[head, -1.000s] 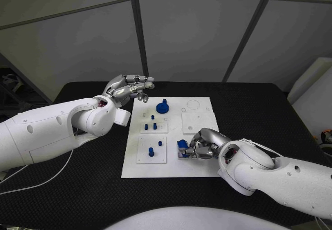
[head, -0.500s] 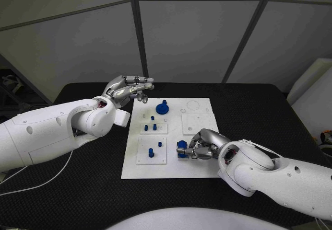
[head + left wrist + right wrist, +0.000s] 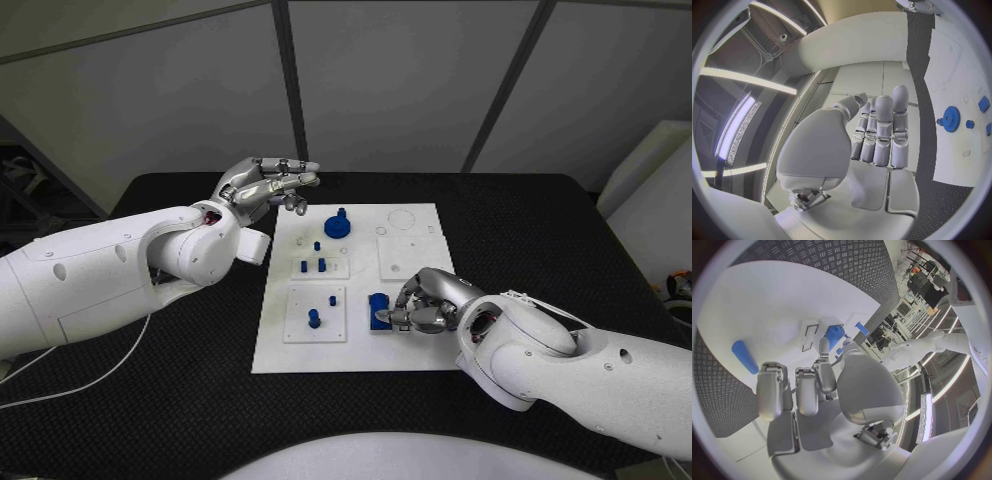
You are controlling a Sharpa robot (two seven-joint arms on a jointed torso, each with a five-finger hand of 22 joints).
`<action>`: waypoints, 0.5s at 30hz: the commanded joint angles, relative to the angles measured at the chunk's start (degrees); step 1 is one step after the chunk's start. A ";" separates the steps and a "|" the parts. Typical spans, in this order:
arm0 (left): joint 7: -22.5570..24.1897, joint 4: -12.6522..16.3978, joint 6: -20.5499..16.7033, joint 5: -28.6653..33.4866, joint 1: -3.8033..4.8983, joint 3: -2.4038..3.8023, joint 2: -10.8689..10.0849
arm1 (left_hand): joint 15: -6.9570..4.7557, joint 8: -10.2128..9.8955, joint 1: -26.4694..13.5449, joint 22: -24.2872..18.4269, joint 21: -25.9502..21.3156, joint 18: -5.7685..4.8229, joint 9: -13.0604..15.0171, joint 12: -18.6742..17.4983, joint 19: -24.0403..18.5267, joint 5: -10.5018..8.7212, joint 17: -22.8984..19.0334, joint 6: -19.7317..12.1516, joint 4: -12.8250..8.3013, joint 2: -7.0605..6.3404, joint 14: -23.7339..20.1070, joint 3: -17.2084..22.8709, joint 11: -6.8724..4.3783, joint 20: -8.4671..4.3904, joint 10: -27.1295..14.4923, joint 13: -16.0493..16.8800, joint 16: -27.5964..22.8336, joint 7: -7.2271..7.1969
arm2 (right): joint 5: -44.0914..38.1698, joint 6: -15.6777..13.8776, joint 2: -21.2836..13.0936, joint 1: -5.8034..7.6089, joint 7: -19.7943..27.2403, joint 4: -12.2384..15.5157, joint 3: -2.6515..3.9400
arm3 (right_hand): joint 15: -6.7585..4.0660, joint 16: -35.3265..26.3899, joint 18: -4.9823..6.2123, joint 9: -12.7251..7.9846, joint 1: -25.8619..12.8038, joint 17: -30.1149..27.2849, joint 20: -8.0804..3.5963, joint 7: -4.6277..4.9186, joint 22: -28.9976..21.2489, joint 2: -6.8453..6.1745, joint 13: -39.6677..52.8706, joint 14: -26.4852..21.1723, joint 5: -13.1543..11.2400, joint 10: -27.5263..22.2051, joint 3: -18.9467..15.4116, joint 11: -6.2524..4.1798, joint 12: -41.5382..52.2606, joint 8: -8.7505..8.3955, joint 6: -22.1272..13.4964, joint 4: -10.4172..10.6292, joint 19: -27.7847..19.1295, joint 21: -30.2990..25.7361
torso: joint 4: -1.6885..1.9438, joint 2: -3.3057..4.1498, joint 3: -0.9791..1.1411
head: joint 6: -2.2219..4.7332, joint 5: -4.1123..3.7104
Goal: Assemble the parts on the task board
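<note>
The left hand hovers above the black table just off the far left corner of the task board, its fingers loosely extended side by side and holding nothing; in the left wrist view they stretch out straight beside the board's edge. The white board lies in the middle of the table. On its left half, a single blue peg stands on the near-left inset plate, with a smaller blue stub just beyond it. Farther back, a pair of short blue pegs stand on another inset plate, and at the far end sits a blue gear-like part, which the left wrist view shows as a toothed disc on the board's white surface. Toward the right half, a blue block-shaped part stands near the board's middle, on the near side. The right hand rests over the board just to the right of that block, its fingers curled in toward it; whether they actually grip it or only touch it cannot be told. In the right wrist view, a blue cylindrical piece lies on the white board beside the fingertips.
</note>
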 commanded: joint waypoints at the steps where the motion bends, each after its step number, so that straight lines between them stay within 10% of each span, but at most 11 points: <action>1: 0.18 0.12 0.42 0.05 0.07 0.04 -0.03 | -0.06 0.24 -0.18 -0.08 -0.25 -0.96 -0.05 0.32 -0.05 -0.27 -0.06 -0.31 -0.04 0.17 -0.36 -0.31 -0.03 0.33 -0.40 0.00 -0.13 0.10 | -1.06 0.26 -0.03 0.08 0.51 0.06 0.03 | -0.56 -0.09 -0.14 0.18 2.49 10.53 -0.28 -0.26 8.57 0.57 1.08 5.12 0.34 0.44 0.68 -0.30 0.31 -0.34 -0.07 -0.42 0.31 -0.12 | 0.09 0.01 -0.06 | -0.07 0.04; 15: 0.17 0.21 0.36 0.05 0.07 0.04 -0.15 | -0.07 0.25 -0.08 -0.12 -0.30 -0.94 -0.05 0.39 -0.04 -0.25 -0.09 -0.38 -0.08 0.28 -0.37 -0.29 -0.03 0.33 -0.51 -0.01 -0.12 0.11 | -1.86 -0.13 0.21 0.09 0.36 -0.57 0.03 | -0.75 -0.05 -0.19 0.56 6.85 10.66 -0.50 -0.43 8.73 1.18 1.57 5.15 0.58 0.73 1.06 -0.50 0.59 -0.51 0.07 -0.86 0.43 -0.03 | 0.06 0.00 -0.04 | -0.09 0.16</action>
